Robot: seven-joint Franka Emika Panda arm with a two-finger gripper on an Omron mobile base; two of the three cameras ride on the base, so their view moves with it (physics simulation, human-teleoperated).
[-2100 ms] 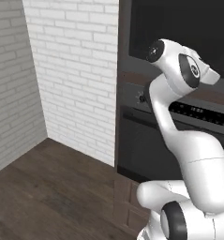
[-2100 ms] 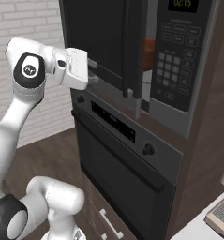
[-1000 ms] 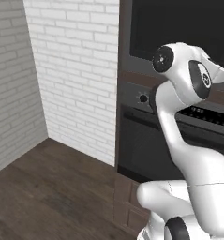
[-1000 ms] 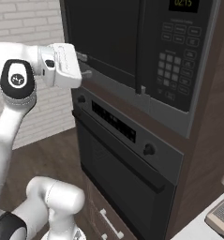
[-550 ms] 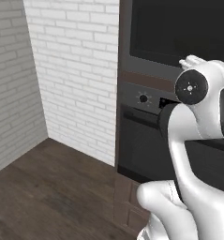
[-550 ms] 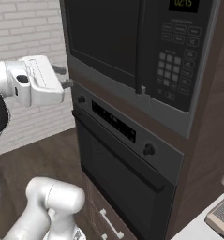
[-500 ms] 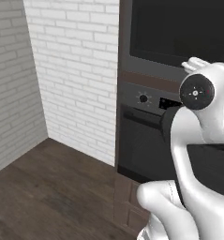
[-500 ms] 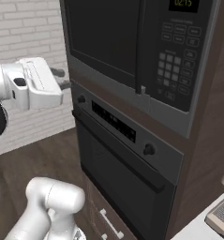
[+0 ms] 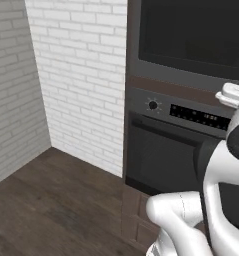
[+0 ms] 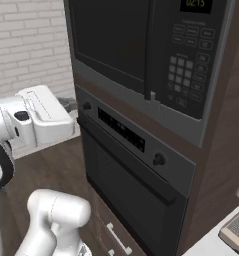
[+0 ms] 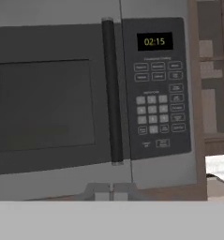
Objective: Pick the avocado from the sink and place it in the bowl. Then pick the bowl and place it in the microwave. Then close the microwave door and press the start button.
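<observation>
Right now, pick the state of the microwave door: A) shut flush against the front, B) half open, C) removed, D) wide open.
A: in the hand view the microwave door lies flush with the keypad panel, its handle vertical beside it.

Open air lies before the shut microwave door (image 11: 48, 98) and keypad (image 11: 158, 110)

One microwave (image 11: 90, 103), one microwave door (image 11: 48, 93), one oven (image 10: 136, 175), two knobs (image 10: 158, 160).
</observation>
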